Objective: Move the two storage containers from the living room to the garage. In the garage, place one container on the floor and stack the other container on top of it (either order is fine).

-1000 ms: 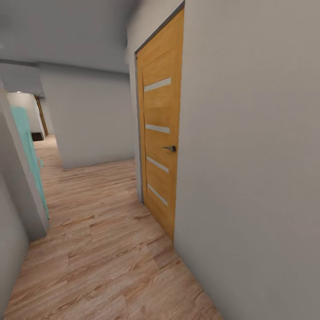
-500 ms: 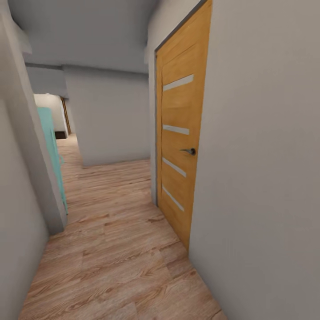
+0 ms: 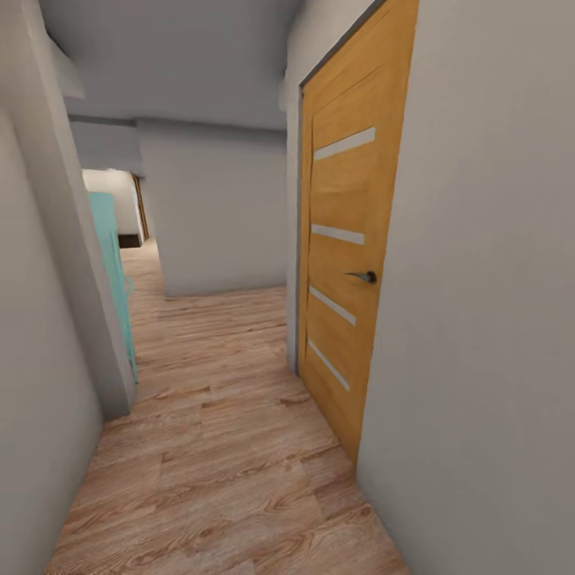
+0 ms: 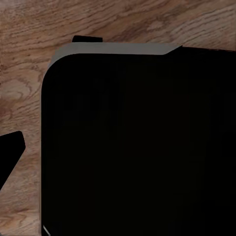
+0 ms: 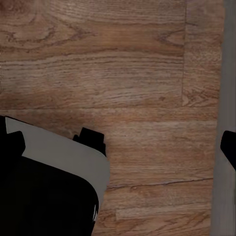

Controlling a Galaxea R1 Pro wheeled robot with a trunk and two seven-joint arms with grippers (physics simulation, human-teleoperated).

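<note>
The head view looked down a narrow corridor with a light wood-plank floor point(image 3: 224, 447) whose boards ran crosswise, across the passage. A plain pale grey wall point(image 3: 487, 319) stood close on the right, and set into it was a honey-coloured wooden door point(image 3: 343, 263), closed, with four pale horizontal strips and a dark lever handle point(image 3: 363, 276). On the left, a grey wall corner point(image 3: 72, 263) projected into the passage, with a turquoise panel point(image 3: 112, 263) upright just behind it. Farther on, a grey wall point(image 3: 216, 216) faced the camera, and the plank floor continued past its left side toward an opening.

The left wrist view showed a large black body with a grey rounded edge point(image 4: 113, 49) above the same wood planks point(image 4: 29, 73). The right wrist view showed a similar black and grey body point(image 5: 54, 162) over wood planks point(image 5: 108, 73), with a pale grey strip point(image 5: 223, 98) along one side. Whether either claw was spread or pressed together could not be told. The position, heading and appearance of the storage containers could not be determined.
</note>
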